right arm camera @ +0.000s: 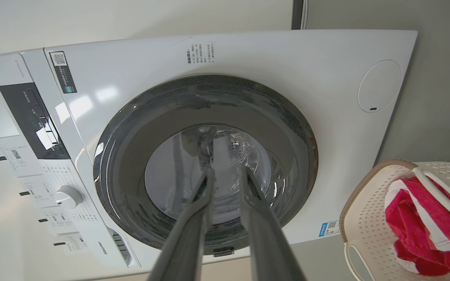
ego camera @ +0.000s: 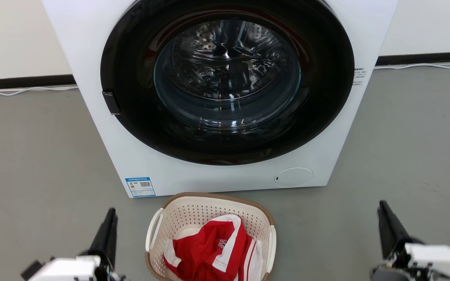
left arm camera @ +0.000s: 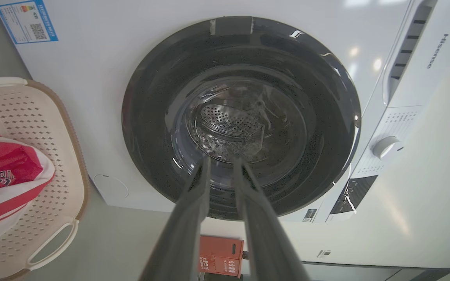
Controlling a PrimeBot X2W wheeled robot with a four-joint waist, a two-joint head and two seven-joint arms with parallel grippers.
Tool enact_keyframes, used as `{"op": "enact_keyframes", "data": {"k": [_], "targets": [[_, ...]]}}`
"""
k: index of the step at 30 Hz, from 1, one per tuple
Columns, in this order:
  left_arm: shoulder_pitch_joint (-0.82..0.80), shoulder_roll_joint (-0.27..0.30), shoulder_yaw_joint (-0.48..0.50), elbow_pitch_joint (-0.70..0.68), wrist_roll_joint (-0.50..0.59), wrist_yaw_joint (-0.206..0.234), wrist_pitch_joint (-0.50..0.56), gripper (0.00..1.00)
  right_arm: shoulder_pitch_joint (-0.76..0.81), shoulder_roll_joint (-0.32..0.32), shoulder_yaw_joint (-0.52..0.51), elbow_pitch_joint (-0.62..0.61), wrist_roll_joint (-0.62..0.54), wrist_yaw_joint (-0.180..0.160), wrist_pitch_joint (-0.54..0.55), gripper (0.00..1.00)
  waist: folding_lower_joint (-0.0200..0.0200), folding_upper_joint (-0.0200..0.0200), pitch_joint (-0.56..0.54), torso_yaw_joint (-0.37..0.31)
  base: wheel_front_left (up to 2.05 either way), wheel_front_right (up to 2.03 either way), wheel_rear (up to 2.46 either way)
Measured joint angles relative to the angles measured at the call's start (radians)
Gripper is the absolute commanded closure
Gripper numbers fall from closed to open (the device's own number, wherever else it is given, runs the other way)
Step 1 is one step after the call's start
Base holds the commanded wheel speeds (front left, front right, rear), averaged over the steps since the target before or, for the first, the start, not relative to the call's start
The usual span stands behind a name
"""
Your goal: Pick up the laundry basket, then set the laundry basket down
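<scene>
Left tool [ego camera: 111, 212] low left, right tool [ego camera: 382, 205] low right, both narrowly parted and empty, basket [ego camera: 197, 212] on floor [ego camera: 25, 156] between them, touching neither, red-white garment [ego camera: 213, 249] inside, shut washer [ego camera: 92, 58] just behind

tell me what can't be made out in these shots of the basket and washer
- laundry basket: near end cut off by the head view's bottom edge; floor hidden under the red and white garment.
- washer: top and controls cut off by the head view's top edge.
- blue label: print too small in the head view.
- control panel: wording too small and blurred in the right wrist view.
</scene>
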Motion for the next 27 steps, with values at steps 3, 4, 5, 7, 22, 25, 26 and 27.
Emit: {"op": "enact_keyframes", "data": {"k": [3, 4, 5, 7, 22, 25, 26, 27], "targets": [[0.037, -0.008, -0.001, 0.04, 0.0, 0.0, 0.0, 0.0, 0.036, 0.009, 0.002, 0.038, 0.0, 0.0, 0.0, 0.0, 0.0, 0.0, 0.0, 0.0, 0.0, 0.0, 0.0], [0.05, -0.01, -0.002, 0.049, 0.0, 0.001, 0.0, 0.0, 0.047, 0.012, 0.003, 0.049, 0.0, -0.001, -0.001, 0.0, 0.0, 0.0, 0.0, 0.0, 0.0, 0.0, 0.0], [0.06, -0.01, -0.003, 0.053, 0.0, 0.001, -0.002, 0.0, 0.057, 0.014, 0.004, 0.051, 0.0, -0.001, -0.001, 0.0, 0.0, 0.0, 0.0, 0.0, 0.0, 0.0, 0.0], [0.063, -0.01, -0.006, 0.051, 0.002, 0.001, -0.01, 0.0, 0.058, 0.015, 0.007, 0.051, 0.0, -0.001, -0.004, 0.0, 0.0, 0.0, -0.002, 0.0, 0.0, 0.0, 0.0], [0.063, -0.01, -0.031, -0.02, 0.104, 0.03, -0.046, 0.0, 0.056, 0.014, 0.019, 0.018, -0.097, -0.001, -0.045, 0.0, 0.0002, 0.0, -0.006, -0.003, 0.0, 0.0, 0.0], [0.063, -0.009, -0.037, -0.035, 0.14, 0.036, -0.057, 0.0, 0.056, 0.014, 0.025, 0.01, -0.137, -0.001, -0.055, 0.0, 0.0002, 0.0, -0.007, -0.004, 0.0, 0.0, 0.0], [0.063, -0.009, -0.039, -0.039, 0.152, 0.038, -0.06, 0.0, 0.056, 0.014, 0.027, 0.007, -0.152, -0.001, -0.056, 0.0, 0.0002, 0.0, -0.007, -0.004, 0.0, 0.0, 0.0], [0.063, -0.009, -0.041, -0.044, 0.171, 0.041, -0.065, 0.0, 0.056, 0.014, 0.029, 0.005, -0.165, -0.001, -0.058, 0.0, 0.0002, 0.0, -0.007, -0.004, 0.0, 0.0, 0.0]]}}
